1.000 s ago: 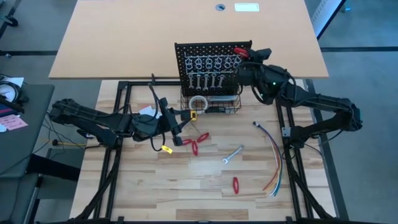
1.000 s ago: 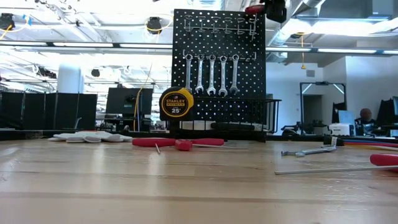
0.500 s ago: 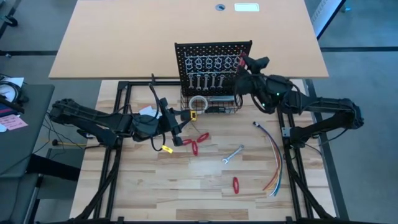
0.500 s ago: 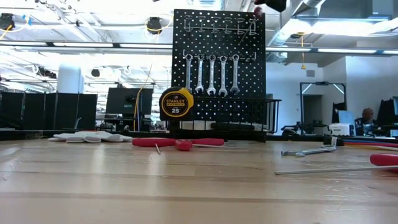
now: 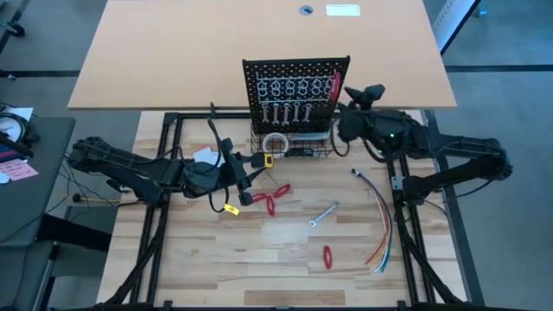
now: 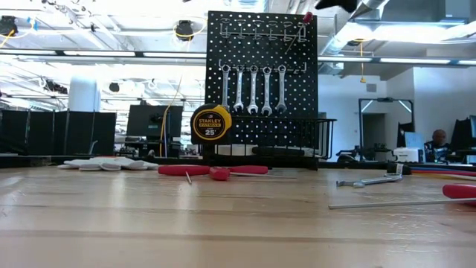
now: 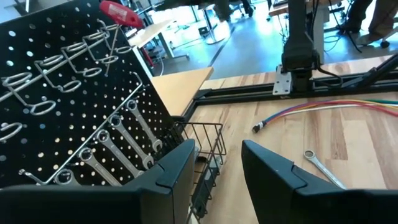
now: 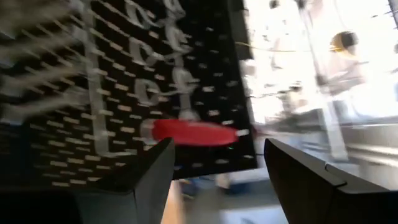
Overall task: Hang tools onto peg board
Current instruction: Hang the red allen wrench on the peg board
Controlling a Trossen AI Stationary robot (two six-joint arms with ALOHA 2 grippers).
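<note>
A black peg board stands upright at the far side of a pale wooden table. Five silver wrenches hang in a row on its face, above a wire basket at its base. A red-handled tool now hangs from the ring hook at the board's upper right corner. The right gripper is just beside that corner, level with the board's top, its fingers spread wide with nothing between them. The red handle lies across the gap in front of them, apart from both fingers.

The left gripper waits high above the table in front of the board's left half, partly open and empty. A yellow tape measure sits in front of the board. On the table in front of the board lie three red-handled screwdrivers, a loose silver wrench, another red tool and, to the right, a bundle of coloured wires.

The risk is in the retreat. The open fingers are close to the hanging tool, so a sideways pull could likely catch the handle and knock it off its hook. The tool may also sit only loosely and swing free. A bump could likely shake the wrenches too.
</note>
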